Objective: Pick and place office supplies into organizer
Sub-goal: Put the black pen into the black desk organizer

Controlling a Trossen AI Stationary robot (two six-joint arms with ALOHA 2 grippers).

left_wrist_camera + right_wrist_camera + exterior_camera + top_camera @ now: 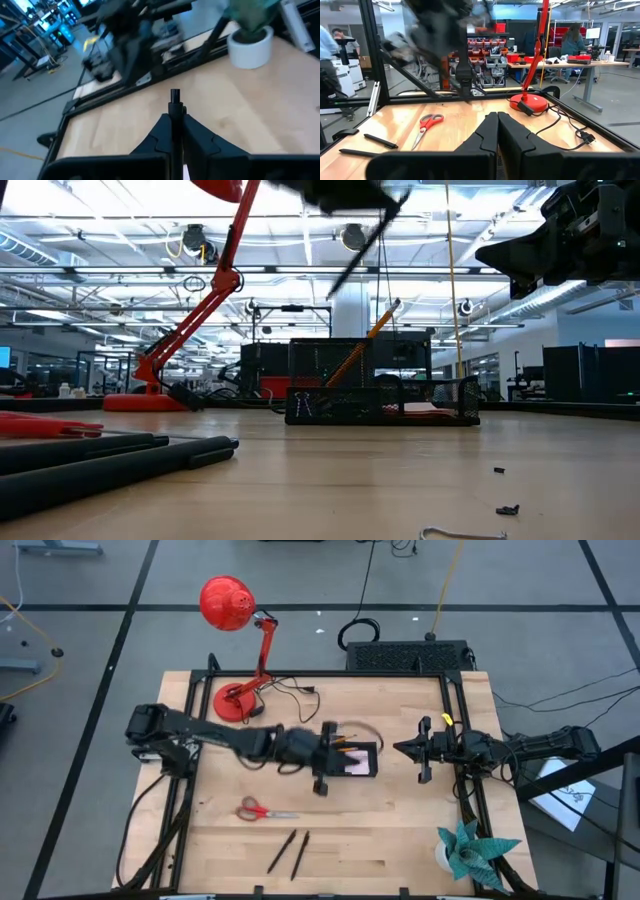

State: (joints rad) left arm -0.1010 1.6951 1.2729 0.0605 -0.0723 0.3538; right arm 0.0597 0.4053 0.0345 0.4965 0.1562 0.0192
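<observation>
**A pen is on its way to the tray**

The left gripper (pixel 322 752) hangs in the air over the left end of the organizer (pixel 357 760). Its two fingers are closed on a thin black pen (pixel 174 107), which sticks out from between them. So the step now is carrying this pen to the tray. I think the next move is to line the pen up over a free slot, go down slowly, and only then let go. If the gripper lets go too high, the pen could bounce out. An orange pencil (pixel 362 350) already leans in the tray, so the pen must not bump it.

The organizer sits in the middle of the counter (pixel 400 830), a bit toward the far side. The right gripper (pixel 422 749) waits just to the right of the tray, in the air, with its fingers shut and nothing in them.

Now let us count. There is one pair of red-handled scissors (pixel 262 810) on the near left part of the counter. There are two black pens (pixel 290 851) lying side by side, nearer than the scissors. With the one being held, that makes three pens. I can see one orange pencil for sure; there may be more in the tray. A pale pink pad (pixel 352 767) lies in the tray too. A few tiny black clips (pixel 508 509) lie on the near side of the counter, but they are too small to count well.
</observation>
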